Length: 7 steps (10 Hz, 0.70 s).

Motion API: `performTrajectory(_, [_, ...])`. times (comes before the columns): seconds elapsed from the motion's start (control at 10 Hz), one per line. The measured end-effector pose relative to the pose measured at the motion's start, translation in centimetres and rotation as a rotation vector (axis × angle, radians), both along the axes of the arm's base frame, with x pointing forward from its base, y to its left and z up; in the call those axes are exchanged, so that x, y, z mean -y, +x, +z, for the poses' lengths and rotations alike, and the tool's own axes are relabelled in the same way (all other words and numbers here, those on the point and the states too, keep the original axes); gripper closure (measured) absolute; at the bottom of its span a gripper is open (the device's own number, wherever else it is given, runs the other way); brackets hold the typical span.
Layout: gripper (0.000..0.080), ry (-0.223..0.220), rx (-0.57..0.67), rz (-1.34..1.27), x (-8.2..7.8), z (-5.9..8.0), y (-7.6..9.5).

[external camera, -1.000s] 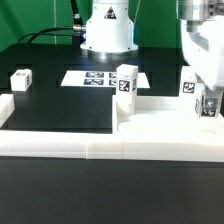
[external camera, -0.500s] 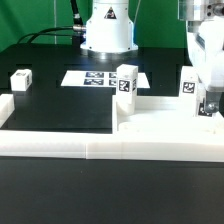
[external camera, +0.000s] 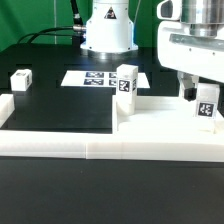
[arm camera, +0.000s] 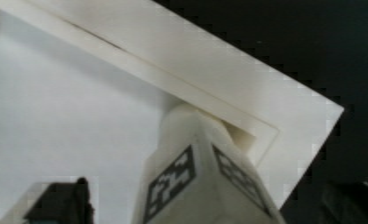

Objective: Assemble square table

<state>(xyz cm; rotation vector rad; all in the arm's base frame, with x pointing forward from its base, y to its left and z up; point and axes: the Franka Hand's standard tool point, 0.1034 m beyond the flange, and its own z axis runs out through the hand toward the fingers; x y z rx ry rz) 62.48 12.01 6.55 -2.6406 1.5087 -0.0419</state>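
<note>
The square table's white slab (external camera: 160,118) lies at the exterior view's right, against the border wall. One white tagged leg (external camera: 206,106) stands upright on the slab near its right end. My gripper (external camera: 204,92) hangs just over it, open, with a dark finger (external camera: 188,91) clear of the leg's side. In the wrist view the same leg (arm camera: 207,175) stands between my fingers (arm camera: 56,203) with a gap, near the slab's corner (arm camera: 92,110). A second leg (external camera: 126,82) stands at the slab's left corner. A third leg (external camera: 20,80) lies at the far left.
The long low white border wall (external camera: 90,146) runs along the front, with a short arm at the left. The marker board (external camera: 95,77) lies flat in front of the robot base (external camera: 108,30). Black table top lies between the wall and the board.
My hand has opened and now fills the upper right of the exterior view. The tagged leg under it shows in full. The other legs and the slab have not moved.
</note>
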Motion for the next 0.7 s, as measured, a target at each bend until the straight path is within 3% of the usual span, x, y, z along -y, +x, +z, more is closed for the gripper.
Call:
performTrajectory(0.4, [0.0151, -0.064, 0.037, 0.522, -0.22, 0.48, 0.07])
performTrajectory(0.7, [0.0151, -0.070, 0.044, 0.617, -0.16, 0.42, 0.08])
